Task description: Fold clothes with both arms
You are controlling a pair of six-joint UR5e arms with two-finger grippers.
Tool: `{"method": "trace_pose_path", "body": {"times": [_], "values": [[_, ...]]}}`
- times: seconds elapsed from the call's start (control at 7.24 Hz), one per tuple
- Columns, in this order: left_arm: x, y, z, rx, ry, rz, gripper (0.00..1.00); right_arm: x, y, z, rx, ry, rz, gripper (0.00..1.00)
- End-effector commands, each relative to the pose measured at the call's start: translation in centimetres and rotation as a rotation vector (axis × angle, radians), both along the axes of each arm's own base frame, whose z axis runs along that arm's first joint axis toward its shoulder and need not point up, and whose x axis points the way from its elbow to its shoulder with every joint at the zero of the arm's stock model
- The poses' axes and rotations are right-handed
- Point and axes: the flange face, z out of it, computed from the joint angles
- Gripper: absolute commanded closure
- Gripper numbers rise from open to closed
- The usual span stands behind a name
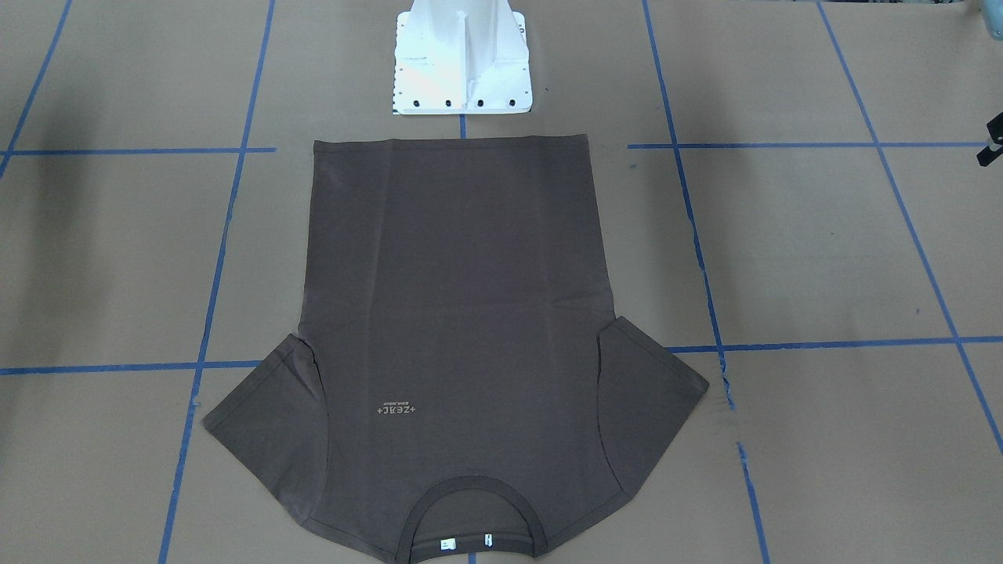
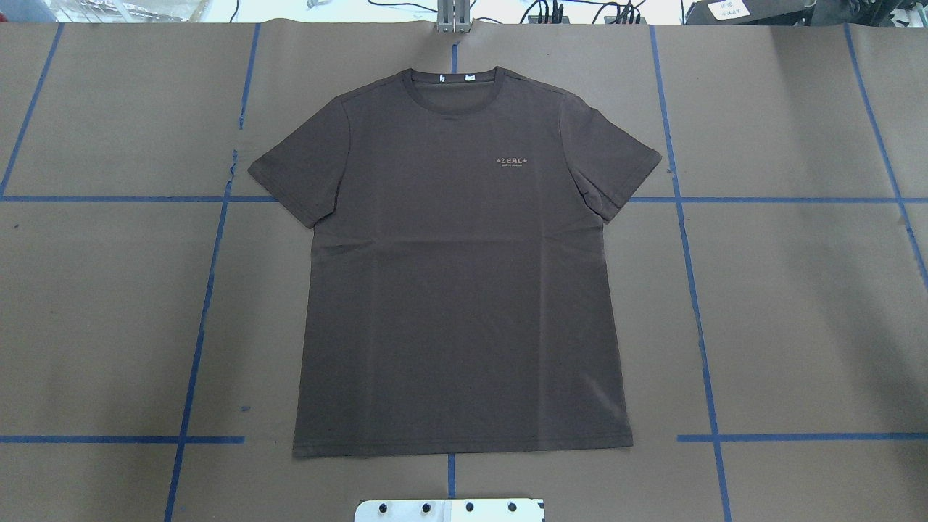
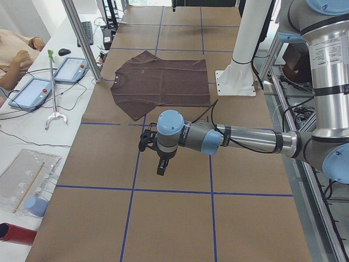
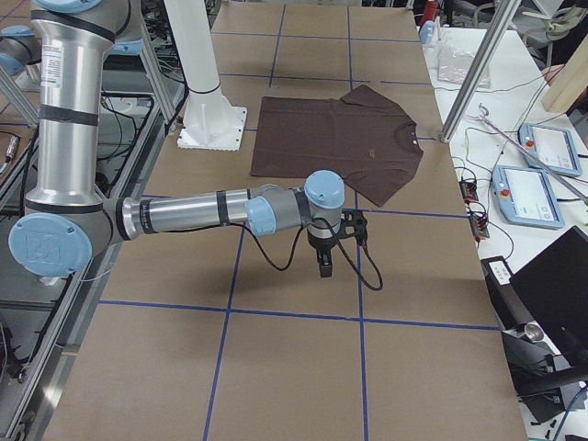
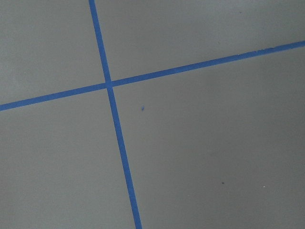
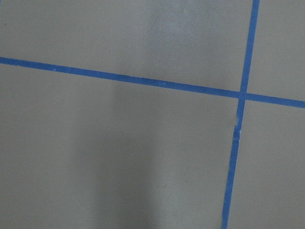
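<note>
The dark brown T-shirt [image 2: 464, 290] lies flat and spread out, chest lettering up, sleeves out to both sides. Its hem is near the pedestal and its collar [image 1: 474, 513] points away from the robot. In the exterior left view my left gripper [image 3: 162, 166] hangs over bare brown paper, well off the shirt [image 3: 163, 82]. In the exterior right view my right gripper [image 4: 324, 265] hangs over paper on the other side, clear of the shirt [image 4: 340, 142]. I cannot tell whether either gripper is open or shut. Both wrist views show only paper and blue tape.
The white bolted pedestal [image 1: 462, 63] stands just behind the hem. Blue tape lines [image 2: 210, 290] grid the brown paper. Metal posts [image 3: 82, 38] stand at the far table edge. Beyond them are tablets [image 3: 32, 90], a grabber tool [image 3: 53, 82] and a person's arm [image 3: 16, 54].
</note>
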Motion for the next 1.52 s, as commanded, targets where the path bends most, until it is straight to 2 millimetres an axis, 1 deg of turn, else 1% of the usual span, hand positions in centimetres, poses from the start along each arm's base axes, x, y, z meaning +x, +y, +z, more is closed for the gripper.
{"method": "trace_pose_path", "body": {"times": [0.0, 0.28, 0.41, 0.55, 0.69, 0.83, 0.97, 1.1, 1.24, 1.38], "values": [[0.0, -0.1, -1.1, 0.023, 0.0, 0.001, 0.0, -0.1, 0.1, -0.3, 0.001, -0.011, -0.003, 0.0], [0.0, -0.1, -1.6, 0.037, -0.005, 0.002, 0.0, -0.2, 0.1, -0.3, 0.005, -0.017, -0.005, 0.0], [0.0, 0.1, -1.6, 0.038, 0.002, 0.002, 0.0, -0.3, 0.1, 0.7, -0.014, -0.01, -0.007, 0.0], [0.0, 0.1, -1.1, 0.035, -0.001, 0.003, 0.0, -0.4, -0.1, 1.3, -0.011, -0.022, -0.013, 0.0], [0.0, 0.1, -1.1, 0.032, 0.001, 0.002, 0.0, -2.1, -0.1, 0.5, 0.043, -0.048, -0.049, 0.0], [0.0, 0.3, -0.9, 0.029, 0.0, 0.003, 0.0, -4.3, -0.2, -0.6, 0.075, -0.07, -0.057, 0.0], [0.0, 0.3, -1.3, 0.036, 0.001, 0.001, 0.0, -8.5, -1.6, -3.1, 0.098, -0.088, -0.072, 0.0], [0.0, 0.3, -1.4, 0.042, 0.001, 0.004, 0.0, -11.3, -5.3, -5.6, 0.049, -0.111, -0.016, 0.0], [0.0, 0.2, -1.5, 0.042, 0.0, 0.002, 0.0, -16.1, -8.7, -8.9, -0.014, -0.141, 0.024, 0.0], [0.0, 0.1, -1.5, 0.044, -0.003, 0.001, 0.0, -20.8, -12.0, -11.8, -0.074, -0.138, 0.088, 0.0]]}}
